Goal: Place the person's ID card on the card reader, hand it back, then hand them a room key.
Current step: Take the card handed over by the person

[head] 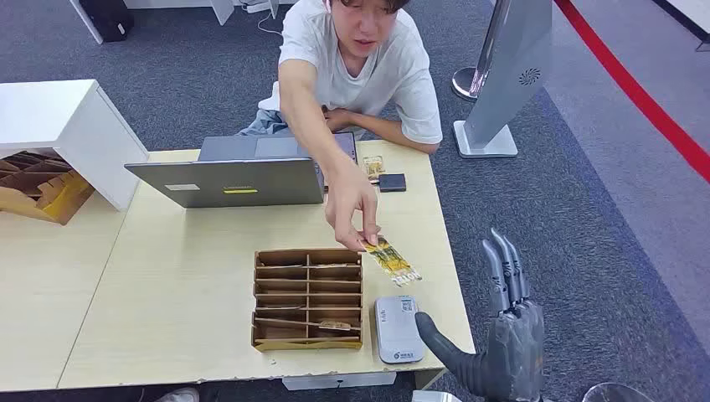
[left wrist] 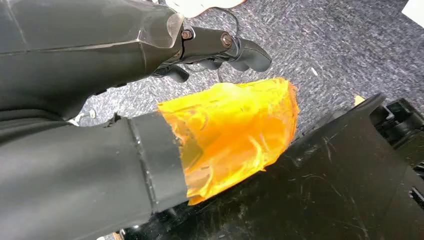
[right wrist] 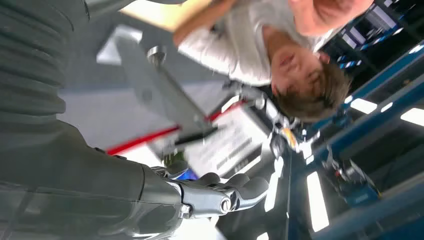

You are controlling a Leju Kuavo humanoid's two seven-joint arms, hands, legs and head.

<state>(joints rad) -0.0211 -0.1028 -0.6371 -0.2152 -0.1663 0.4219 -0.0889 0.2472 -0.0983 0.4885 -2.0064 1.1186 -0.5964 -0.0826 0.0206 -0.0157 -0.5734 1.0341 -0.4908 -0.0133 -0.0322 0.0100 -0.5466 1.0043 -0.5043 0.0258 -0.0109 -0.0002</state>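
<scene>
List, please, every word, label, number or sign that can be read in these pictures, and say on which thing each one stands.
No text can be read for certain.
Card in the person's hand: yellow print, too blurred.
Card reader: small label and blue mark, too small.
Laptop: yellow sticker and white label, too small.
Grey stand: round swirl logo, without letters.
Right wrist view: a white sign behind, blurred.
</scene>
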